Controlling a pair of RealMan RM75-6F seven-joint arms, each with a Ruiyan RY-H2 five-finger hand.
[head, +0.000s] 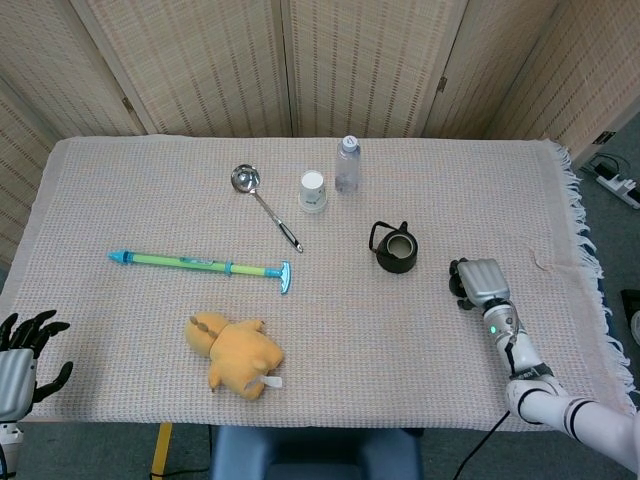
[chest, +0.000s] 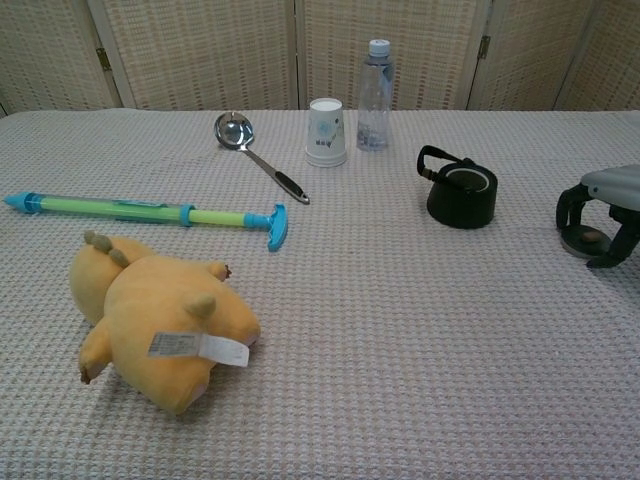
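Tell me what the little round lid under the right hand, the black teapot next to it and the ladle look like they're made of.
The round lid under the right hand looks like dark, dull metal or glazed ceramic; it is too small to settle. The black teapot has a matte, heavy look, likely cast iron or dark ceramic. The ladle has a mirror-bright bowl, so probably polished steel, with a dark handle grip, seemingly plastic.

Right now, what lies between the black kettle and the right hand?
Nothing: in the chest view only bare cloth separates the black kettle from the right hand, which arches over a small lid.
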